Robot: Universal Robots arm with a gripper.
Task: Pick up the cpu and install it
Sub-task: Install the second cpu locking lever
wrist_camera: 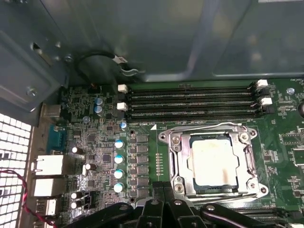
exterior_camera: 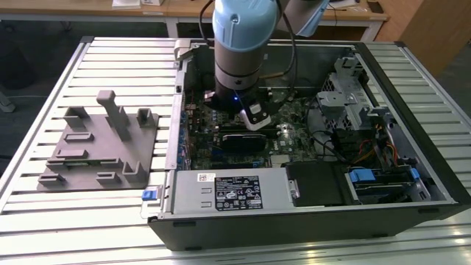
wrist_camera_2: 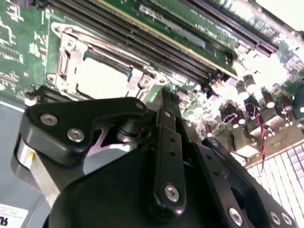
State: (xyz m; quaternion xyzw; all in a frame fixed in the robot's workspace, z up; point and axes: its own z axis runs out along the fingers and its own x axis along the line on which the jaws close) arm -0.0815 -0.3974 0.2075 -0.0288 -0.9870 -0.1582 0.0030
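Slatted metal counter (exterior_camera: 110, 221) bearing an open computer case (exterior_camera: 309, 215); end effector (exterior_camera: 254, 118) lowered inside over the motherboard. In both wrist views, cpu (wrist_camera_2: 102, 78) (wrist_camera: 212, 163) seated in the metal-framed socket (wrist_camera: 173, 164), just beyond the fingertips, ungripped. Open or clenched: clenched.

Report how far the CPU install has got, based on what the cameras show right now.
Looks done: the pale silver square cpu lies inside the metal-framed motherboard socket, seen in both wrist views. In hand: nothing visible; the black gripper hangs beside the socket, inside the open computer case. Left: I cannot tell whether the socket frame is latched. The grey moulded tray sits outside the case.
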